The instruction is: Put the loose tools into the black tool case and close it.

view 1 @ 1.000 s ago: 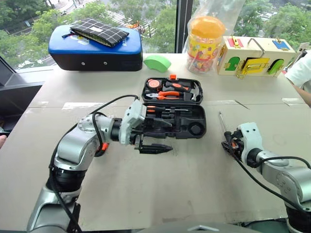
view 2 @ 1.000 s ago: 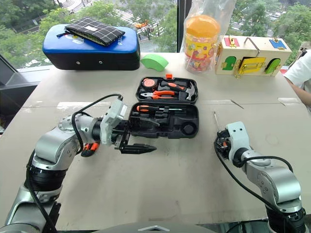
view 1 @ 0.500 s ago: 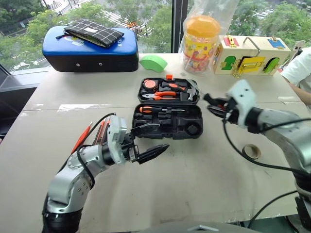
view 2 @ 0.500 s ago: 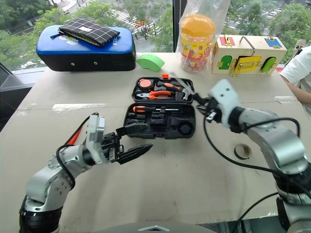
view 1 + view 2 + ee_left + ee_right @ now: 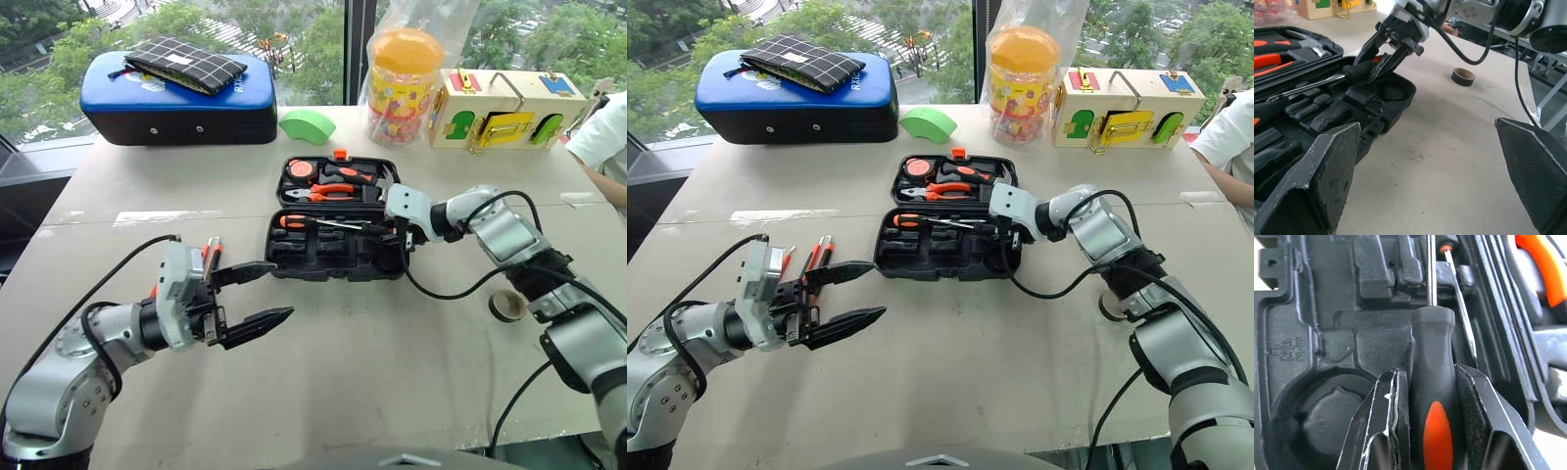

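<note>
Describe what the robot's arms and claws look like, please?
Both arms are built of rounded silver-grey segments with black joints, and black cables loop loosely along them. Each wrist has a boxy white housing. The left claw has two long, pointed black fingers with rough textured pads; the right claw is black too.

The black tool case lies open on the table, lid flat behind w/ hammer & pliers. A screwdriver, black handle w/ orange spot, is held over its front half. The small dark tape roll lies apart, right of it.
</note>
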Controlling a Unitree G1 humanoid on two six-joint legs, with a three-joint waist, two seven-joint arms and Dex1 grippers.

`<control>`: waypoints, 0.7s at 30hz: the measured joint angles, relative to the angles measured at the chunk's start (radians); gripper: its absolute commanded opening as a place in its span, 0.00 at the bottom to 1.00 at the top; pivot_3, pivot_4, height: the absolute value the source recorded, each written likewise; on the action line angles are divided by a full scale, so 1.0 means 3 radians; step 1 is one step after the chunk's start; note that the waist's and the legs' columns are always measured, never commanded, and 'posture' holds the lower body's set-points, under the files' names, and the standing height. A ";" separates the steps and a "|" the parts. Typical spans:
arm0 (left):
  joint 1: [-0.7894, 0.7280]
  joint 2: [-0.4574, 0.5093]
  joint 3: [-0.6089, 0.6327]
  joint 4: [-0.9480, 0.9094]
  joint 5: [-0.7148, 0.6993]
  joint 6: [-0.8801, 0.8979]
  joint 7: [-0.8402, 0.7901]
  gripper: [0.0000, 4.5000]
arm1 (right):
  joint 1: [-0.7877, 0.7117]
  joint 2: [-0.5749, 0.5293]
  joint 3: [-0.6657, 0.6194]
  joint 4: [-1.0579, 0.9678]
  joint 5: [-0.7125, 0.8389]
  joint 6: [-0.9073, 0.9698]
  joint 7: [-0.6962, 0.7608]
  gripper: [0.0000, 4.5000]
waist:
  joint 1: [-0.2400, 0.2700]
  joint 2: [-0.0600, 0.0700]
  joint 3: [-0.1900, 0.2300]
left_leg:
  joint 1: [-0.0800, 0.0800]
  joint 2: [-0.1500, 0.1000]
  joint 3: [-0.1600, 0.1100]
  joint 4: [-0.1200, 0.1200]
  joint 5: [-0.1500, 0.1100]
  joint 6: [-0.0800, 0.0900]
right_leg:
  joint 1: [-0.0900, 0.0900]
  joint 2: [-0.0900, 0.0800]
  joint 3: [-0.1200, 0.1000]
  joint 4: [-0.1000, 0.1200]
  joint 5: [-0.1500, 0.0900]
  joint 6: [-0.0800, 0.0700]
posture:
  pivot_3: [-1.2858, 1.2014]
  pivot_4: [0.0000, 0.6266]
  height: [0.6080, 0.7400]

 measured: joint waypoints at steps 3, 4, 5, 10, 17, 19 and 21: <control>0.0106 -0.0004 0.0034 -0.0003 0.0002 -0.0035 0.0004 1.00 | -0.0117 0.0103 0.0001 0.0326 -0.0098 -0.0232 0.0095 0.17 | -0.0012 0.0002 0.0001 | 0.0003 0.0000 0.0002 -0.0001 -0.0008 -0.0011 | 0.0000 0.0000 0.0002 0.0003 0.0000 0.0000 | 0.52 0.24 1.00; 0.0133 -0.0005 0.0043 -0.0006 0.0004 -0.0055 0.0004 1.00 | -0.0172 0.0131 0.0001 0.0466 -0.0141 -0.0330 0.0134 0.17 | -0.0014 0.0002 0.0001 | 0.0003 0.0000 0.0002 -0.0001 -0.0008 -0.0012 | 0.0000 0.0000 0.0003 0.0004 0.0000 0.0000 | 0.52 0.24 1.00; 0.0155 -0.0005 0.0051 -0.0007 0.0005 -0.0069 0.0002 1.00 | -0.0220 0.0154 0.0001 0.0564 -0.0175 -0.0402 0.0172 0.17 | -0.0012 0.0002 0.0001 | 0.0004 0.0000 0.0002 -0.0001 -0.0008 -0.0013 | 0.0000 0.0000 0.0003 0.0005 0.0000 -0.0001 | 0.52 0.24 1.00; 0.0186 -0.0005 0.0060 0.0006 0.0034 -0.0174 -0.0016 1.00 | -0.0452 0.0276 -0.0004 0.1071 -0.0322 -0.0741 0.0397 0.40 | -0.0008 0.0002 0.0000 | 0.0005 0.0000 0.0001 -0.0001 -0.0008 -0.0015 | 0.0000 0.0000 0.0002 0.0007 0.0000 -0.0001 | 0.52 0.24 1.00; 0.0215 -0.0007 0.0059 0.0106 0.0089 -0.0290 -0.0061 1.00 | -0.0504 0.0322 -0.0244 0.1283 -0.0299 -0.0796 0.0540 0.75 | -0.0009 0.0007 0.0004 | 0.0004 0.0000 -0.0001 -0.0006 -0.0009 -0.0020 | -0.0002 0.0001 0.0000 0.0007 0.0000 -0.0001 | 0.52 0.24 1.00; 0.0225 -0.0012 0.0058 0.0116 0.0105 -0.0309 -0.0064 1.00 | -0.0476 0.0319 -0.0290 0.1251 -0.0269 -0.0747 0.0594 0.75 | -0.0010 0.0010 0.0006 | 0.0003 0.0000 -0.0001 -0.0006 -0.0009 -0.0020 | -0.0004 0.0001 0.0000 0.0007 0.0000 -0.0001 | 0.52 0.24 1.00; 0.0239 -0.0030 0.0056 0.0132 0.0130 -0.0356 -0.0064 1.00 | -0.0406 0.0311 -0.0455 0.1059 -0.0137 -0.0573 0.0670 0.62 | -0.0011 0.0017 0.0010 | 0.0001 0.0001 -0.0001 -0.0006 -0.0009 -0.0020 | -0.0007 0.0000 0.0002 0.0007 0.0000 -0.0001 | 0.52 0.24 1.00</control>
